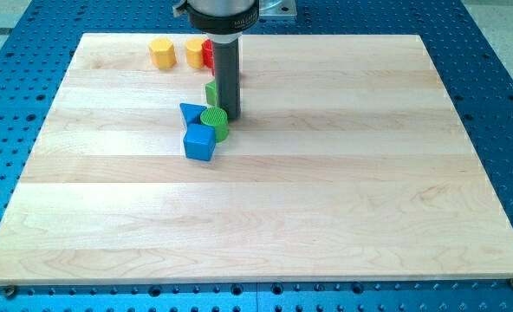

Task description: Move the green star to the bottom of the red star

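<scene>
My tip (229, 115) rests on the board near the view's top centre. A green block (211, 92), mostly hidden by the rod, lies against the rod's left side just above the tip; its shape cannot be made out. A red block (208, 55), also partly hidden behind the rod, lies higher up near the board's top edge. The green block sits below the red one with a gap between them. A round ribbed green block (214, 121) touches the tip's left side.
A blue triangle (190, 113) and a blue cube (199, 142) cluster with the round green block. A yellow hexagon (161, 52) and a second yellow block (193, 52) lie left of the red block. The wooden board (326, 191) sits on a blue perforated table.
</scene>
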Available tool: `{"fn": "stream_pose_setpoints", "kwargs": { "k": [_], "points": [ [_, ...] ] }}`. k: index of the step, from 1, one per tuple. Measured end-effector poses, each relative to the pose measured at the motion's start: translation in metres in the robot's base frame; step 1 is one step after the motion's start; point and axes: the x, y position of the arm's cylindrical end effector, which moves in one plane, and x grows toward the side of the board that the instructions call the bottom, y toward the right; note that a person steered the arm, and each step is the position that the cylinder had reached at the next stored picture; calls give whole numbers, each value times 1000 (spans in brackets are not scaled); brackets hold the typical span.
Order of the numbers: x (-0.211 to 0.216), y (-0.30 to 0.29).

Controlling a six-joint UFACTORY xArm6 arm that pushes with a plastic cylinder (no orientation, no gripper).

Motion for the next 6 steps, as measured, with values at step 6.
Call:
{"fn": "stream_pose_setpoints", "kwargs": {
  "k": [6],
  "points": [
    [-97, 25]
  ]
}}
